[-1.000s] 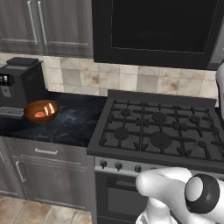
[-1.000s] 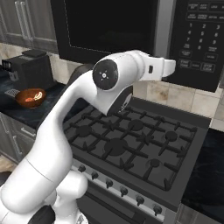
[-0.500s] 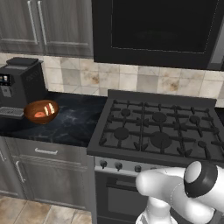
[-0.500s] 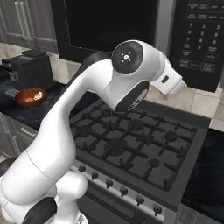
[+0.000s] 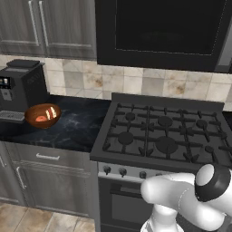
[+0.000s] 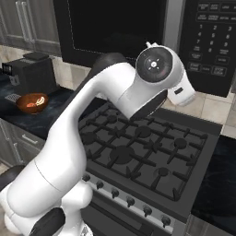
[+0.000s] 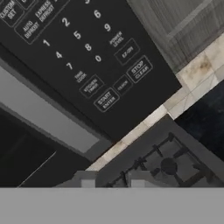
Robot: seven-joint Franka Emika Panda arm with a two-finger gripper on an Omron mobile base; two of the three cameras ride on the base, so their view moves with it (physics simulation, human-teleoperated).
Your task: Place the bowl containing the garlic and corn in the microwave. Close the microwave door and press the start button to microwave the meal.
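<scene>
The black boxy microwave (image 6: pixel 138 32) hangs above the gas stove (image 5: pixel 165 136), its microwave door (image 5: pixel 167 29) shut, a wide panel with a dark glass window and a grey strip (image 7: pixel 48 116) beside the white-lettered keypad (image 7: pixel 87 52). The end effector (image 7: pixel 113 183) hovers near the keypad's START button (image 7: pixel 106 100), its tips barely peeking up; how far apart they stand cannot be told. A small orange-brown bowl (image 5: pixel 42 115) sits on the dark bench (image 5: pixel 72 129) by the coffee machine (image 5: pixel 20 86).

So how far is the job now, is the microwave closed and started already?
Done: the microwave door looks shut. The bowl cannot be seen through its dark window, as it is outside, on the bench. In hand: the gripper faces the keypad, with the start button ahead of it, not yet touched. Left: pressing start.
</scene>
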